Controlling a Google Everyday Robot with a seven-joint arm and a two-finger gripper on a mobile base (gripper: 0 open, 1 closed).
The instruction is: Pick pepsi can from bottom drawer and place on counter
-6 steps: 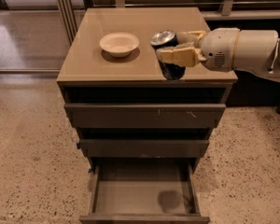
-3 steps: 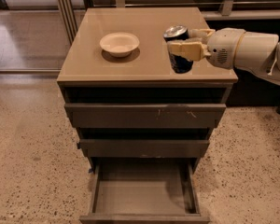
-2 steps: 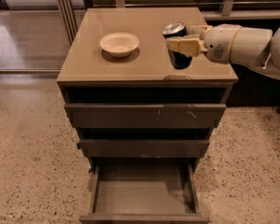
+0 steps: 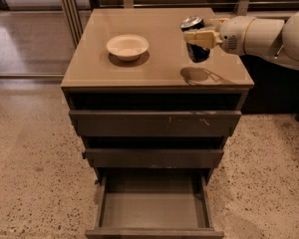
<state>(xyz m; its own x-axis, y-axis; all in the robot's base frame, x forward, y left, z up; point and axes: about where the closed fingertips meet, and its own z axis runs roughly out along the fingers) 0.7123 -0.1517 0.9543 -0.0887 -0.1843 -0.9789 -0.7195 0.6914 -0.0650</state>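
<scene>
1. The pepsi can (image 4: 196,49) hangs over the surface (image 4: 154,71) at about 2 o'clock from the surface centre. Its shadow lies apart below it, so it is judged lifted, not yet set down. Its silver top leans slightly toward 10 o'clock.
2. The hand (image 4: 203,33) is pinching the can at its upper body, with one pale finger (image 4: 198,35) crossing the front. The arm (image 4: 261,34) reaches in from 3 o'clock.
3. Handling, as a judgement:
   - The thin metal wall is stiff but dents under excess squeeze.
   - The painted side is smooth and likely slippery.
   - Whether the can is full or empty cannot be told, so treat its weight as unknown.
   - The best hold is across the diameter at mid-body, clear of both rims.
4. The white bowl (image 4: 127,46) rests on the surface at 9 o'clock from the can, well apart.
5. The bottom drawer (image 4: 152,208) stands pulled open at 6 o'clock, without the can in it.
6. The next move calls for levelling the can, then lowering it until the base sits flat before release. A tilted release risks a topple on the glossy top.
</scene>
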